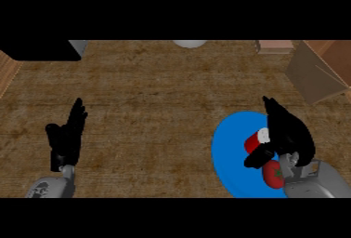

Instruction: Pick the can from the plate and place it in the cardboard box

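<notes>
A red can (256,140) with a white end stands upright on the blue plate (227,144) at the lower right. My right hand (288,132) hovers over the plate, open with its fingers straight and pointing away; its thumb (256,159) reaches under the can's near side, and the fingers hide the can's right part. The cardboard box (319,69) stands open at the upper right, beyond the plate. My left hand (66,135) rests open at the left, fingers up, holding nothing.
A red tomato-like object (273,175) sits on the plate's near side, partly under my right wrist. At the counter's far edge are a black appliance (37,50), a white round object (188,43) and a small pinkish block (274,46).
</notes>
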Motion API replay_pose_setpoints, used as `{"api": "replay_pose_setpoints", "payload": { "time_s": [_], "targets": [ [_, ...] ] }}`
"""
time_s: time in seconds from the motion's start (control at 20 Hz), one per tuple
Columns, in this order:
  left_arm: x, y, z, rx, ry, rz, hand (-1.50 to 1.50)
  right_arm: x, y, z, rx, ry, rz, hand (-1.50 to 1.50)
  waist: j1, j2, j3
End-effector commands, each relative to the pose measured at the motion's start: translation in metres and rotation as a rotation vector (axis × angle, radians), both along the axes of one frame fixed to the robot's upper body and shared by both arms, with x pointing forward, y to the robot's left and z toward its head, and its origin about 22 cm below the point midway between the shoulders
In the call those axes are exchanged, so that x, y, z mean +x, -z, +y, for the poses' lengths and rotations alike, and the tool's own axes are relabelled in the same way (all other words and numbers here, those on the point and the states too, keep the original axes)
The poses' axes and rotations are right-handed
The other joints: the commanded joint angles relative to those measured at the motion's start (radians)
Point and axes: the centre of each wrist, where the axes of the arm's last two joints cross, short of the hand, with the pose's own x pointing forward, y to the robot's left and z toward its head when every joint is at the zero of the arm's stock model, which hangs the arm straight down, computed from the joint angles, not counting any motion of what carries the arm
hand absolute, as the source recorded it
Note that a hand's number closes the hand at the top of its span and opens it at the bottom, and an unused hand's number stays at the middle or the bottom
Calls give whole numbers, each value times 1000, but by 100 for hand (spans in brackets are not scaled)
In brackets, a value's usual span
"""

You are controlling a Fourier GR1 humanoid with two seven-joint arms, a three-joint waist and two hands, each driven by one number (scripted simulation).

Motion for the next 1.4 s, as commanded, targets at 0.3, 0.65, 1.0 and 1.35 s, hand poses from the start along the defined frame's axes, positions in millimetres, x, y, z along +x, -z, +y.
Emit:
{"api": "replay_pose_setpoints", "payload": {
  "time_s": [0.3, 0.65, 1.0, 1.35],
  "targets": [
    [1, -5, -5, -19, 9, 4, 0, 9, 3, -9, -79, 115, 117, -150, -3, -1, 0],
    [-2, 3, -3, -18, -6, 7, 0, 5, 52, -4, -73, 118, 128, -150, -3, 0, 1],
    [8, 9, 6, 10, -2, 1, 0, 35, 60, -3, -65, 109, 134, -150, 0, 3, 1],
    [7, -2, -10, 3, 1, 0, 0, 14, 64, 18, -61, -6, 18, 150, -2, 1, 1]
  ]
}}
